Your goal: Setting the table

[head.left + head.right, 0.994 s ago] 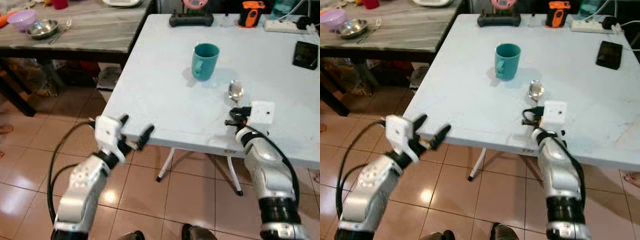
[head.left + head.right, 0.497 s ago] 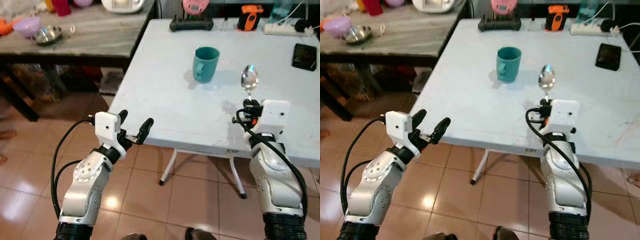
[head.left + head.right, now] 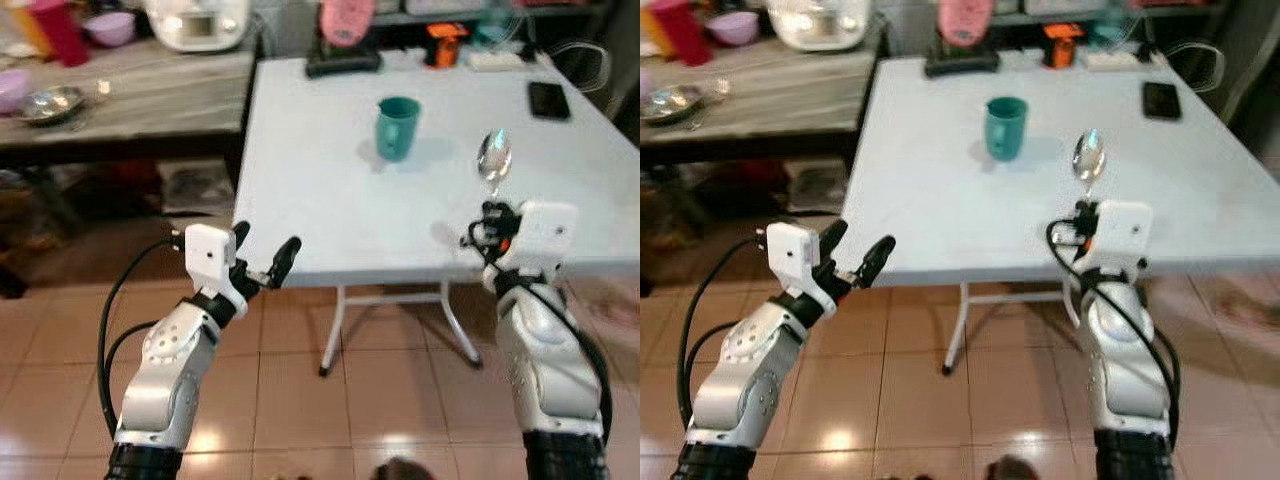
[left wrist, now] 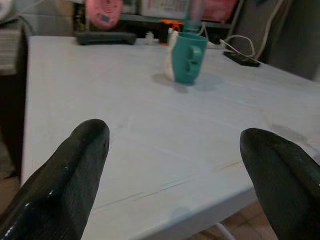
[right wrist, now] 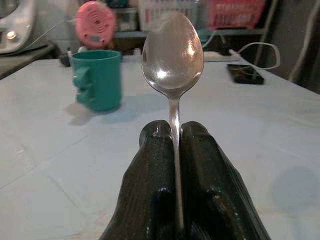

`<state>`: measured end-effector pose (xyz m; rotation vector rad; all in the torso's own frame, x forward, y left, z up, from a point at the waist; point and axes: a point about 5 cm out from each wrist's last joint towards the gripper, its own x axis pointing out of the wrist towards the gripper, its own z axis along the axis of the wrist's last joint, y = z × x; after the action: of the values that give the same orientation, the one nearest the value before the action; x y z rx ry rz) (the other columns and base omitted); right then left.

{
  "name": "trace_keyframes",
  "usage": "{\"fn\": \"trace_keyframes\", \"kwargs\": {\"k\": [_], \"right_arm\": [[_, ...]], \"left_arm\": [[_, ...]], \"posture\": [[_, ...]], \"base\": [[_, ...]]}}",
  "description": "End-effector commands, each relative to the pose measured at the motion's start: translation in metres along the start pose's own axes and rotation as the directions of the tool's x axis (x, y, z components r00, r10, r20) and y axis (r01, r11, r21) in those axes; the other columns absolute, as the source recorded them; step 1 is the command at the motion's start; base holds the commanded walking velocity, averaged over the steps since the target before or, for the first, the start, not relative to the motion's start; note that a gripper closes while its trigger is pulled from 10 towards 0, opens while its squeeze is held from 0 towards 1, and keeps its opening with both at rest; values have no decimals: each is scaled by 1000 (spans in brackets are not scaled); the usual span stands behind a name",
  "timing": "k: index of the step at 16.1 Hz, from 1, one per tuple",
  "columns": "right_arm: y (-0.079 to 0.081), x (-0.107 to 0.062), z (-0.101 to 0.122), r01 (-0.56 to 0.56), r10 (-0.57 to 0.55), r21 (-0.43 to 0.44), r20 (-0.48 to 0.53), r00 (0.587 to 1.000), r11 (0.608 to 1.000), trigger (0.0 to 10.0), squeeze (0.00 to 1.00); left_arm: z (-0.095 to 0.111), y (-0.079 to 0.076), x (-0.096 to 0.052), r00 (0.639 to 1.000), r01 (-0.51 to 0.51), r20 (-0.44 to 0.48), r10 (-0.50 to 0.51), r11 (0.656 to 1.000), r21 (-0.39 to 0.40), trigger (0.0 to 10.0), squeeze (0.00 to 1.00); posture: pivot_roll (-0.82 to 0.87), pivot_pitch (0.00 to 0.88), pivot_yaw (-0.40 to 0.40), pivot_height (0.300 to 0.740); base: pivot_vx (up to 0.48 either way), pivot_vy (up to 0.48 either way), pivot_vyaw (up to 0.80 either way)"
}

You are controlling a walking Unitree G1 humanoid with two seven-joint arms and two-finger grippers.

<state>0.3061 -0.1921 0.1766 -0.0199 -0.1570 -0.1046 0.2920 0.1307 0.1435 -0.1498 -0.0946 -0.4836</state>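
Observation:
A teal mug (image 3: pixel 397 126) stands near the middle of the white table (image 3: pixel 310 190). My right gripper (image 3: pixel 490 211) hovers over the table's near edge, shut on the handle of a silver spoon (image 3: pixel 493 159) whose bowl points up and away. The right wrist view has the spoon (image 5: pixel 173 55) clamped between the two black fingers (image 5: pixel 152 165), the mug (image 5: pixel 97 80) beyond it. My left gripper (image 3: pixel 265 255) is open just before the table's near left corner, holding nothing. Its fingers (image 4: pixel 65 185) frame the mug (image 4: pixel 187 56) in the left wrist view.
A black phone (image 3: pixel 548 99), a power strip (image 3: pixel 495 60), an orange tool (image 3: pixel 441 46) and a dark device (image 3: pixel 343 64) lie along the table's far side. To the left a wooden table (image 3: pixel 150 100) carries a rice cooker (image 3: pixel 198 22), bowls (image 3: pixel 50 100) and a red cup (image 3: pixel 58 28). Below is tiled floor (image 3: pixel 300 400).
The camera has pulled back, so the table looks smaller and farther. My right gripper has lifted the spoon off the tabletop and holds it upright. The left gripper stays open near the corner.

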Motion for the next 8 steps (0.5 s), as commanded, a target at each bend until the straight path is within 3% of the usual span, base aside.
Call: {"fn": "trace_keyframes", "kwargs": {"k": [1, 8], "right_arm": [[1, 1, 4, -3, 3, 5, 17, 1000, 1000, 10000, 0], [3, 1, 8, -20, 20, -12, 39, 999, 1000, 10000, 0]], "left_arm": [[-1, 0, 0, 1000, 1, -8, -1, 1000, 5, 10000, 0], [-1, -1, 3, 1000, 0, -4, 0, 1000, 6, 10000, 0]], "posture": [[-207, 87, 93, 740], [-207, 82, 99, 740]], "base": [[0, 480, 0], [0, 480, 0]]}}
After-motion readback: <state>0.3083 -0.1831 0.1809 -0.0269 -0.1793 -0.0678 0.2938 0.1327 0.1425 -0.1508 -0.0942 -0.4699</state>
